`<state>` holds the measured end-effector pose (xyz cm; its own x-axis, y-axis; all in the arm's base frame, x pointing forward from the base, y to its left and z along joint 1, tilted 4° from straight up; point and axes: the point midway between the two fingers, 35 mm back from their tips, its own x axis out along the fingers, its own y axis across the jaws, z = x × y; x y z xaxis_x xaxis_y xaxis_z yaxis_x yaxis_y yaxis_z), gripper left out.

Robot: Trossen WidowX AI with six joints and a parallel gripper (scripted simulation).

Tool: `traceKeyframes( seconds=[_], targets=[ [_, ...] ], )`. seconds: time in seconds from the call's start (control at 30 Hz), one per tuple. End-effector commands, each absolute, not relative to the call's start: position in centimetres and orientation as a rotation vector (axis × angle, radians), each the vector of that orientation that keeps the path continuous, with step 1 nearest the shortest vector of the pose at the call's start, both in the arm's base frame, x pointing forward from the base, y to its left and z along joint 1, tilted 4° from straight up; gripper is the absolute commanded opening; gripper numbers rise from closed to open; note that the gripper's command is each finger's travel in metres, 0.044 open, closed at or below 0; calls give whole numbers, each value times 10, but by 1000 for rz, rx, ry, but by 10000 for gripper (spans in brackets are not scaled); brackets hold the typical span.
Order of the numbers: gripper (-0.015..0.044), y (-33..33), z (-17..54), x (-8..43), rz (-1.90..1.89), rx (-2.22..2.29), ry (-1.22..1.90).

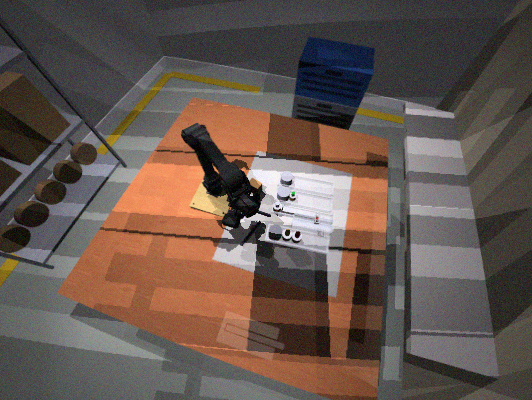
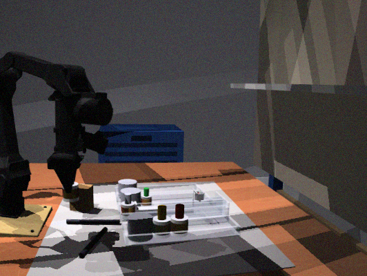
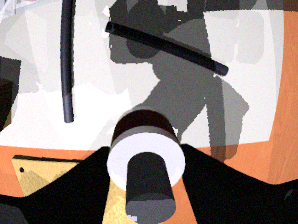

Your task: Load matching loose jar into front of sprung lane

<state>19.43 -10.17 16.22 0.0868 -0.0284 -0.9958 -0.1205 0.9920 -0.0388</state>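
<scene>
My gripper point(image 2: 70, 190) point(image 3: 144, 153) is shut on a brown jar point(image 2: 70, 197) point(image 3: 145, 141) with a white collar and a dark grey knob, held upright above the sheet's edge near the arm's base. The clear lane rack point(image 2: 179, 239) stands to the right. A jar point(image 1: 277, 206) point(image 2: 128, 208) with a grey knob stands at the front end of a middle lane. A green-topped jar point(image 1: 292, 196) point(image 2: 146, 198) is in the lane beyond. A yellow-topped jar point(image 2: 161, 221) and a red-topped jar point(image 2: 179, 221) stand in the near lane. Which part is the pusher plate is unclear.
A wooden block point(image 1: 255, 184) point(image 2: 86, 198) stands beside the held jar. Two black rods point(image 2: 93, 221) point(image 2: 93, 242) lie on the white sheet before the rack. Grey cylinders point(image 2: 140, 225) point(image 2: 127, 184) stand at the lanes' front ends. Dark shadows cross the sheet.
</scene>
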Motion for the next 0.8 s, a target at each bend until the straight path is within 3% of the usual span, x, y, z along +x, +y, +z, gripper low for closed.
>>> traceKeyframes(
  seconds=[0.0,0.77],
  targets=[
    [0,-92,160,209,72,-130,1477],
    [0,-10,131,266,115,-162,1470]
  ],
)
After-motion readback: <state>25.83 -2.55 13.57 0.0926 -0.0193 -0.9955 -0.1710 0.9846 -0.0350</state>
